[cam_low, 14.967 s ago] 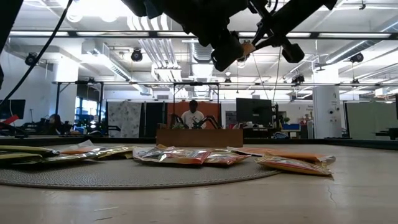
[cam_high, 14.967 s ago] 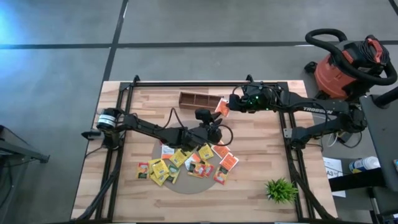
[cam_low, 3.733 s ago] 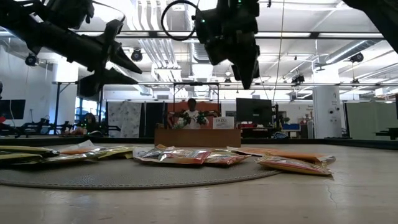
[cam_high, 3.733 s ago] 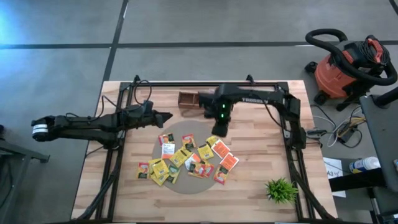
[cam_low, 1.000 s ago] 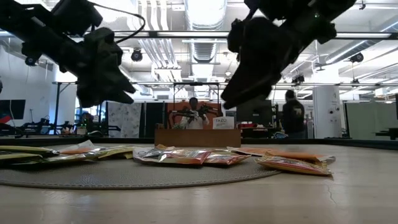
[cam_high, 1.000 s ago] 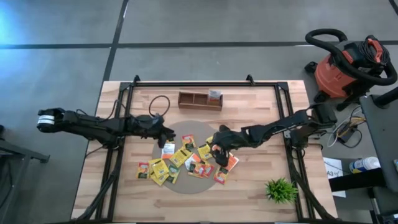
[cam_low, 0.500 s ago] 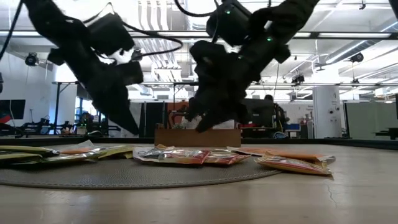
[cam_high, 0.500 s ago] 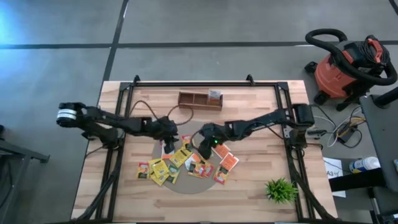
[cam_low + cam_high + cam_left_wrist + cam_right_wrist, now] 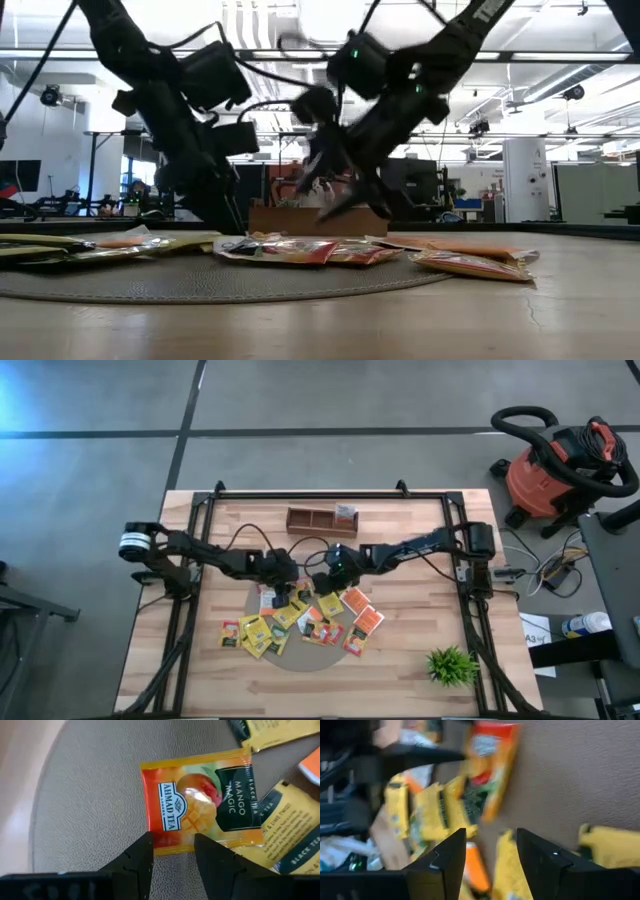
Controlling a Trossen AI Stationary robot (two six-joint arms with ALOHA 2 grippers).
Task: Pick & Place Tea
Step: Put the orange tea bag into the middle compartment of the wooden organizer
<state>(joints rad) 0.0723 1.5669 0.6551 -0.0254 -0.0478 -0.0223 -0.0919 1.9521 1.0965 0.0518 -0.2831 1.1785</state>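
Observation:
The tea, several small flat packets, mostly yellow with some orange-red, lies scattered on a round grey mat. My left gripper hangs open, slanting down over the mat's far left part. Its fingertips stand on either side of the near edge of an orange-red mango packet, which lies flat. My right gripper comes in from the right, open and low over the packets. In its wrist view its gap faces an orange-red packet and yellow ones.
A brown wooden divided tray stands at the table's far side, with one packet in its right end. A small green plant sits near the front right corner. The two grippers are close together over the mat. A red vacuum stands off the table.
Both grippers have come down toward the mat. Both have moved toward the table's left edge. Both wrists have rolled. The packet that was between the grippers is now in the tray; the others lie as before.

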